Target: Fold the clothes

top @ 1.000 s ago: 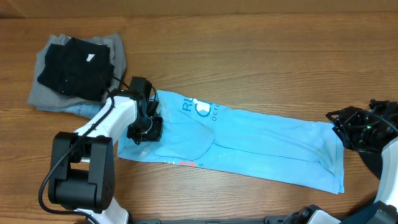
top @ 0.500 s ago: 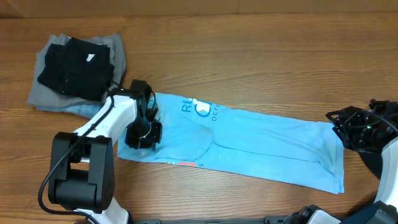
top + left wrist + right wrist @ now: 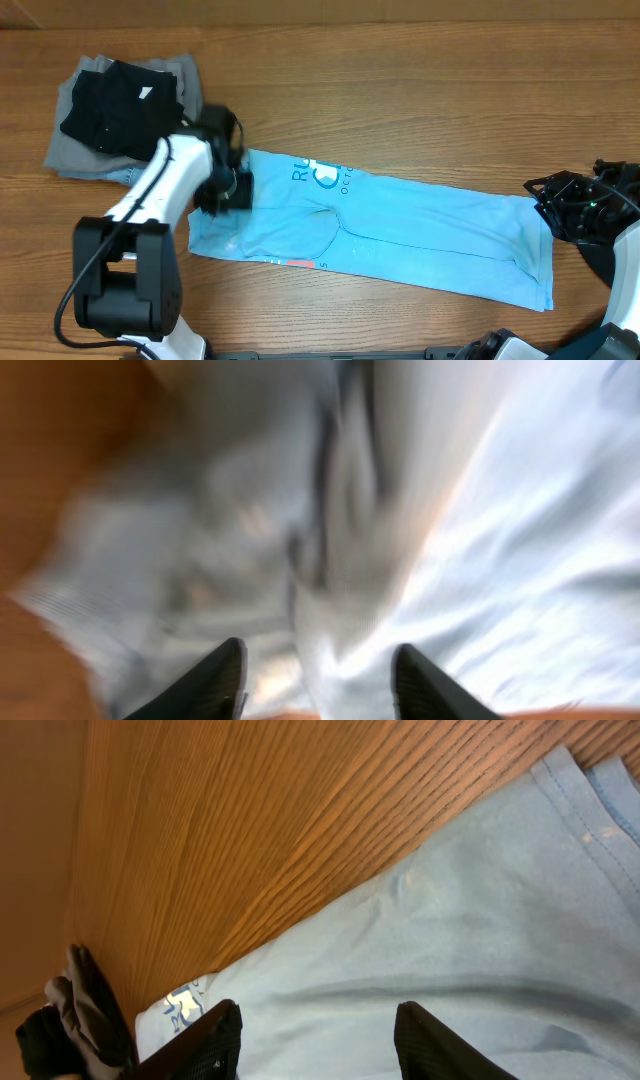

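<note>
Both the left gripper (image 3: 228, 187) and right gripper (image 3: 315, 1020) gape empty; the shirt (image 3: 420, 225) lies in a strip, so pinch one end next.

Light blue shirt (image 3: 450, 940) flat on wood table (image 3: 250, 810); blue and white print (image 3: 185, 1005) at its far edge; right gripper (image 3: 318, 1045) parted above cloth

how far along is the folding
Done: black piece stacked on grey piece, top left. In hand: blue shirt lies narrowed into a long strip; left gripper open over its left end, right gripper open at its right end. Left: probably crosswise folds, then stacking.
</note>
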### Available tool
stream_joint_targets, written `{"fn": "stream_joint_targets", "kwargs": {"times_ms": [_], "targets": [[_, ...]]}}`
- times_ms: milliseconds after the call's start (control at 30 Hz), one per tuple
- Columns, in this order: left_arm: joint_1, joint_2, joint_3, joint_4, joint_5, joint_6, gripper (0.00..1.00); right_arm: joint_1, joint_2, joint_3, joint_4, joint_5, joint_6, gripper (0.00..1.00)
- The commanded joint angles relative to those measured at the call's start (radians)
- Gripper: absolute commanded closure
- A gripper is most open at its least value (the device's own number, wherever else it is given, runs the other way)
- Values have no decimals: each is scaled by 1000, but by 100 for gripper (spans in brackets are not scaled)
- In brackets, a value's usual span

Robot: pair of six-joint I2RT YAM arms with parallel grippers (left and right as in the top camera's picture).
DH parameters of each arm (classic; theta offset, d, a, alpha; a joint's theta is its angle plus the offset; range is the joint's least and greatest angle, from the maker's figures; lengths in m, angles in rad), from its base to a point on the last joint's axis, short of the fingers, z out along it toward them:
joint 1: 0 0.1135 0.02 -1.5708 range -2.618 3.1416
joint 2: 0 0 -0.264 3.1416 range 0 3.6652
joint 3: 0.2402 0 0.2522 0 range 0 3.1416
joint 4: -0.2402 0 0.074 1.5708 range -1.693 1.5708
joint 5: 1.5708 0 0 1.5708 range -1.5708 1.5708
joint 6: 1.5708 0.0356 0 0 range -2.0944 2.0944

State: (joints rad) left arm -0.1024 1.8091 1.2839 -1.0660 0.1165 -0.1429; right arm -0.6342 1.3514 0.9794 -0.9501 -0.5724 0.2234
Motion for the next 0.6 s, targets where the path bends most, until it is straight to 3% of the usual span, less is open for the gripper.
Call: {"fn": "stream_joint_targets", "kwargs": {"times_ms": [0, 133, 333, 400, 500, 567], "targets": [[62, -27, 136, 54, 29, 21, 36, 0, -3, -5, 8, -5, -11, 47], [60, -2, 137, 158, 75, 96, 38, 0, -3, -5, 10, -5, -11, 46], [53, 132, 128, 201, 176, 145, 56, 0, -3, -5, 11, -5, -11, 46], [56, 170, 128, 210, 210, 143, 55, 0, -3, -5, 11, -5, -11, 46], [56, 219, 128, 221, 266, 143, 45, 0, -3, -5, 16, -5, -10, 46], [56, 244, 128, 233, 276, 133, 45, 0, -3, -5, 19, -5, -10, 46]]}}
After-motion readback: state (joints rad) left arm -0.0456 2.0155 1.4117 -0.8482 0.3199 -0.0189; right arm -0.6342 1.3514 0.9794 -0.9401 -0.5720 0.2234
